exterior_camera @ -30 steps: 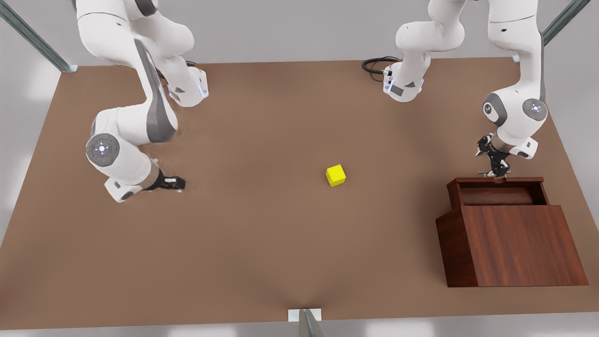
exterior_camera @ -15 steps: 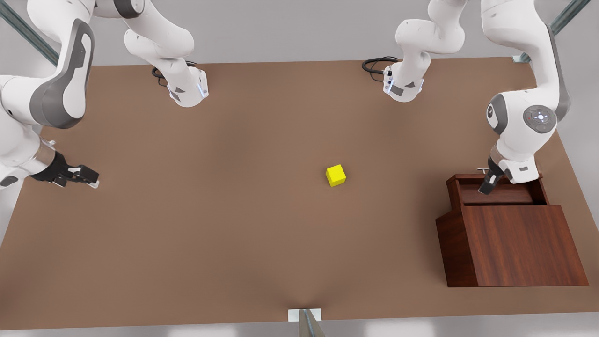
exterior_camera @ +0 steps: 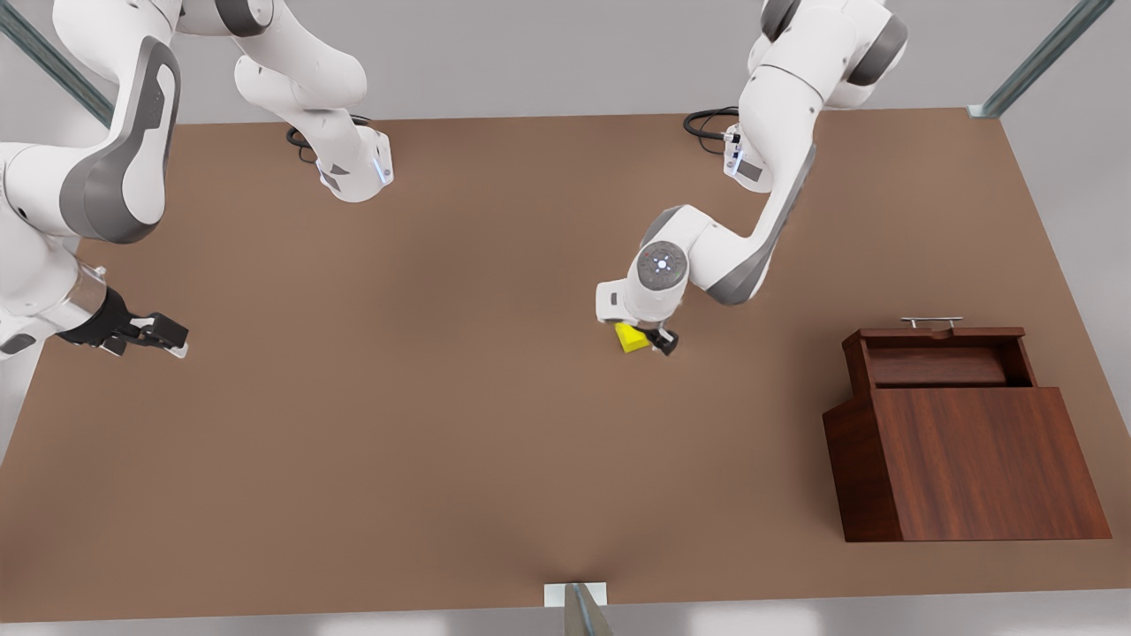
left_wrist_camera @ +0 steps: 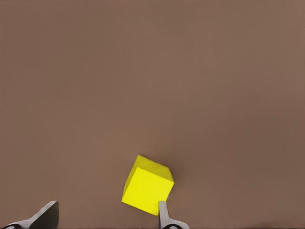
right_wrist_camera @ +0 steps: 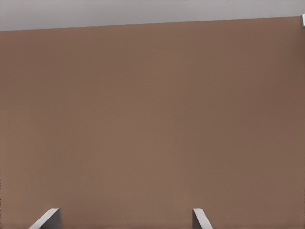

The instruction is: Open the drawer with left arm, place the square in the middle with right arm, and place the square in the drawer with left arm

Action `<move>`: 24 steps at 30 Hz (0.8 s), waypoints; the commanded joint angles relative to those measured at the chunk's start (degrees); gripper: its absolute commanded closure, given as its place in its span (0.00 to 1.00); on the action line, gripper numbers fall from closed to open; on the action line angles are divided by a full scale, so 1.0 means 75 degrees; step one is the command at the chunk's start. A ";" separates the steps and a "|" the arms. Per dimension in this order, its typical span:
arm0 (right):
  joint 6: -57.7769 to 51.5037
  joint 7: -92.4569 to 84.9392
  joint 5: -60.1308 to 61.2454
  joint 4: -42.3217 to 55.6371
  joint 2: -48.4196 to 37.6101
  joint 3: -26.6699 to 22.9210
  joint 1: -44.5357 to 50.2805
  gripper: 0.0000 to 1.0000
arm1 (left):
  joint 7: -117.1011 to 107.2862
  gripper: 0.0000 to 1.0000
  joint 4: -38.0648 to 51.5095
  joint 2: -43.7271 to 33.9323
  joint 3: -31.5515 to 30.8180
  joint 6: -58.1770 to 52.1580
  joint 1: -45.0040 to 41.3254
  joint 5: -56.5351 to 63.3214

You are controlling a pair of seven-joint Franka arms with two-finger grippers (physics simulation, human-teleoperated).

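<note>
The square (exterior_camera: 629,337) is a small yellow cube on the bare brown middle of the table (exterior_camera: 442,397). My left gripper (exterior_camera: 656,341) hangs right over it and partly covers it. In the left wrist view the square (left_wrist_camera: 147,185) lies just ahead of the open gripper (left_wrist_camera: 105,217), close to one fingertip (left_wrist_camera: 162,212) and untouched. The drawer (exterior_camera: 937,367) of the reddish-brown cabinet (exterior_camera: 972,459) stands pulled open, its silver handle (exterior_camera: 930,321) free. My right gripper (exterior_camera: 163,340) waits open near the table edge at the front view's left, seen open over bare table (right_wrist_camera: 124,218).
Both arm bases (exterior_camera: 353,172) stand at the table's far edge, with a black cable loop (exterior_camera: 707,124) beside the left arm's base. A metal post (exterior_camera: 579,609) rises at the near edge.
My left arm has left the drawer handle and swung across to the square. The right arm withdrew to the front view's left a second ago and has since held still.
</note>
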 commanded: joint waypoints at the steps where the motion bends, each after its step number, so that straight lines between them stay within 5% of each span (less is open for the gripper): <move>1: 0.0012 0.0000 0.0000 0.0000 -0.0001 0.0000 -0.0001 0.00 | 0.0078 0.00 -0.0119 -0.0013 -0.0001 0.0160 -0.0039 0.0062; 12: 0.0035 0.0012 0.0035 0.0012 -0.0001 0.0000 -0.0001 0.00 | 0.1579 0.00 -0.1596 -0.0001 -0.0001 0.1684 -0.0309 0.0999; 24: 0.0047 0.0070 0.0047 0.0117 0.0046 0.0000 0.0011 0.00 | 0.1567 0.00 -0.1608 0.0596 0.0081 0.2001 -0.0402 0.1409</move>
